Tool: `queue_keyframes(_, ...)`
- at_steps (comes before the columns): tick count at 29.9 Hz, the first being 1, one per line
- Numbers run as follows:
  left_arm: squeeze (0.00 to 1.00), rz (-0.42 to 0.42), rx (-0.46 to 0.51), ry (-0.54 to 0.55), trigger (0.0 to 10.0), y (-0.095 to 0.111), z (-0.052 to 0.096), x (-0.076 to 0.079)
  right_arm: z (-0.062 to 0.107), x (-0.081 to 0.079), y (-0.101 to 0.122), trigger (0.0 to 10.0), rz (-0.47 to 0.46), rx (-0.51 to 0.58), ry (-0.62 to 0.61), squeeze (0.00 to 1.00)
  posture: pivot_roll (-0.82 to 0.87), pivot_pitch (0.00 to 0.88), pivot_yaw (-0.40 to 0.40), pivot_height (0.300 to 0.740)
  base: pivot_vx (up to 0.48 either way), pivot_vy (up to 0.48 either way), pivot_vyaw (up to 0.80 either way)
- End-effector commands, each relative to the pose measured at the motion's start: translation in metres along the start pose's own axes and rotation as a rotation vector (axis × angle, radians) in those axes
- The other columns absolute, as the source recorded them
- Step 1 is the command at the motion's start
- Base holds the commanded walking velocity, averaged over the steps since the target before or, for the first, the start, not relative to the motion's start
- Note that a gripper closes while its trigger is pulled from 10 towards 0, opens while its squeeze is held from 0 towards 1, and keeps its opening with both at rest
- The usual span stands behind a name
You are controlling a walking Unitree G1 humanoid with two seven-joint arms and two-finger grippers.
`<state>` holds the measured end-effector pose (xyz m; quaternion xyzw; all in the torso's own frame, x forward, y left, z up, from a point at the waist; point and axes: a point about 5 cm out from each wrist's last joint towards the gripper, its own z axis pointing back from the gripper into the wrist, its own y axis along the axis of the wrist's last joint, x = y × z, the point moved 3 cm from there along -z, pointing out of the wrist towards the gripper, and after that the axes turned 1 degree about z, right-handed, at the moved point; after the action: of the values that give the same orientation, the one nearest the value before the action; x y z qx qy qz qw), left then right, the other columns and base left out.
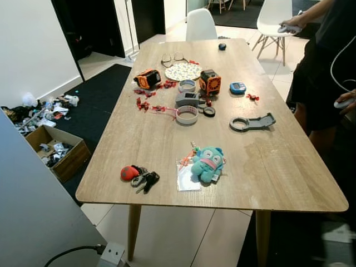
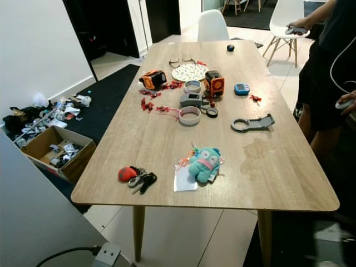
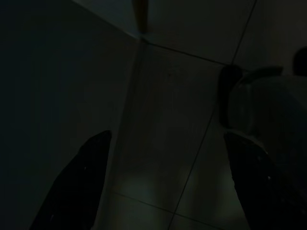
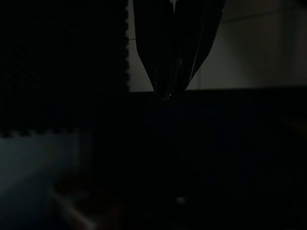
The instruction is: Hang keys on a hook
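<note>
We're standing at the near end of the table (image 1: 278,178), and nothing has been picked up yet, so we judge this the approach step. The keys (image 1: 146,180) lie at the near left corner, just inside the edge, bunched against a red fob (image 1: 129,173). To their right sits a teal plush toy (image 1: 208,163) on a clear card sleeve (image 1: 187,179), close but apart from the keys.

Our left gripper (image 3: 165,187) hangs low over the floor tiles in the dark, fingers (image 3: 76,187) spread well apart. Our right gripper (image 4: 175,57) is moving, fingers pressed together at the tips.

No hook in sight from here. A person (image 1: 325,72) stands at the far right side of the table.

Next, as we read it: step in, raise an arm over that near left corner, and close on the bunch.
</note>
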<state>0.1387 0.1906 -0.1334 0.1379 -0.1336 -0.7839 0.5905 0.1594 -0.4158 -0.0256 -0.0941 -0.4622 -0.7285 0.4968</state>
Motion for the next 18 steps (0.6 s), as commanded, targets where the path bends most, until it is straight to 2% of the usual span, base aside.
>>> queue_keyframes(1, 0.0, -0.016, -0.008, -0.007, 10.0, -0.003, 0.0, 0.003, -0.002, 0.012, 0.008, 10.0, -0.065, 0.002, -0.051, 0.0, -0.08, 0.026, 0.041, 0.74, 0.0, 0.0, 0.0)
queue_keyframes(5, 0.0, -0.017, -0.008, -0.007, 10.0, -0.003, 0.0, 0.003, -0.005, 0.026, 0.02, 10.0, -0.068, 0.039, -0.098, 0.0, -0.08, 0.028, 0.04, 0.74, 0.0, 0.0, 0.0)
queue_keyframes(10, 0.0, -0.02, -0.008, -0.009, 10.0, -0.003, 0.0, 0.004, -0.005, 0.049, 0.061, 10.0, -0.021, 0.167, -0.187, 0.0, -0.08, 0.031, 0.042, 0.74, 0.0, 0.0, 0.0)
queue_keyframes(14, 0.0, -0.021, -0.009, -0.01, 10.0, -0.003, 0.0, 0.004, -0.004, 0.059, 0.078, 10.0, 0.0, 0.218, -0.228, 0.0, -0.08, 0.031, 0.042, 0.74, 0.0, 0.0, 0.0)
queue_keyframes(18, 0.0, -0.022, -0.011, -0.012, 10.0, -0.004, 0.0, 0.004, 0.004, 0.083, 0.126, 10.0, 0.005, 0.364, -0.32, 0.0, -0.08, 0.033, 0.041, 0.74, 0.0, 0.0, 0.0)
